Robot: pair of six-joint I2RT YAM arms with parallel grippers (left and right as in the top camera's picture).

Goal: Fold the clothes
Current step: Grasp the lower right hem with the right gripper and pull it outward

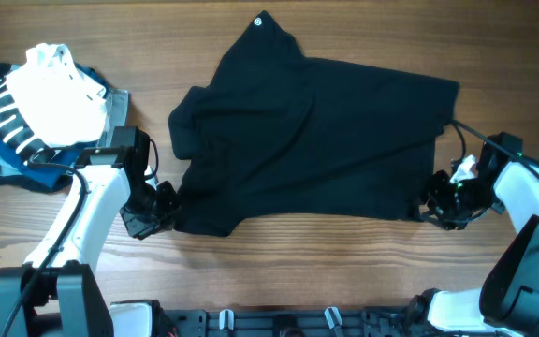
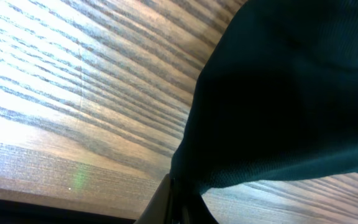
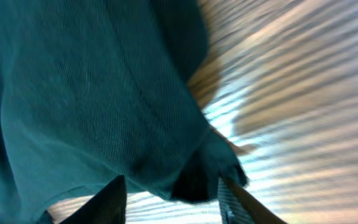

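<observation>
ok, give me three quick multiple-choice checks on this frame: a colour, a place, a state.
1. The T-shirt is: A) white B) black C) red
2. The spare garment pile lies: A) on the robot's left B) on its right C) on the T-shirt
3. The left fingers are: A) open in the air B) shut on the pile C) shut on the T-shirt's corner

B: black in the overhead view. A: the overhead view shows it at the left. C: the left wrist view shows fabric pinched.

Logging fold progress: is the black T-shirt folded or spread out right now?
Spread out, rumpled: the black T-shirt covers a wide stretch of table, with no tidy fold showing.
</observation>
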